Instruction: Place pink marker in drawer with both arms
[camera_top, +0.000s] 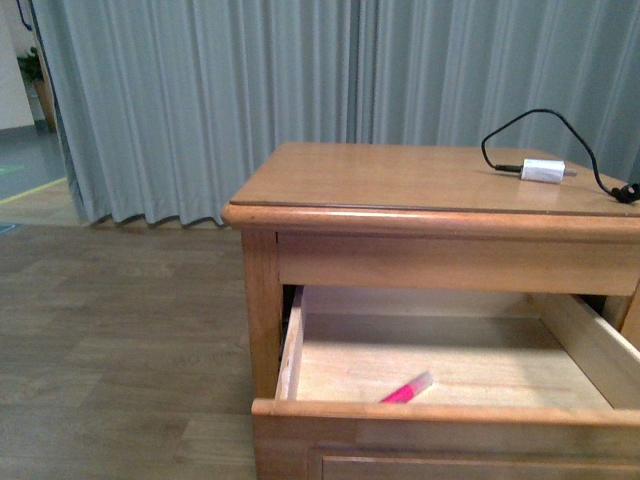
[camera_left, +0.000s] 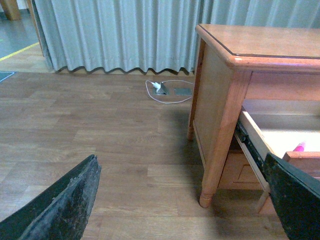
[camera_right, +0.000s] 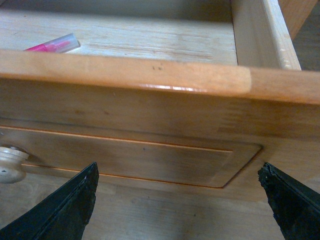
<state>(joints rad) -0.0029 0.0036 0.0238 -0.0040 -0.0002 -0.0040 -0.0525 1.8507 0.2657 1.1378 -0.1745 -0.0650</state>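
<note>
The pink marker (camera_top: 406, 389) lies on the pale floor of the open drawer (camera_top: 450, 412), close behind its front board. It also shows in the right wrist view as the pink marker (camera_right: 52, 46) and as a small pink marker tip (camera_left: 299, 146) in the left wrist view. My right gripper (camera_right: 177, 197) is open in front of the drawer front panel (camera_right: 150, 150), holding nothing; the round knob (camera_right: 10, 162) is off to one side. My left gripper (camera_left: 182, 200) is open beside the cabinet (camera_left: 220, 100), over the floor. Neither arm appears in the front view.
A white charger plug (camera_top: 543, 171) with a black cable (camera_top: 545, 115) lies on the cabinet top (camera_top: 400, 180). Grey curtains (camera_top: 250, 90) hang behind. A white cord and floor socket (camera_left: 167, 91) lie on the wood floor beside the cabinet. The cabinet leg (camera_left: 207, 195) stands near my left gripper.
</note>
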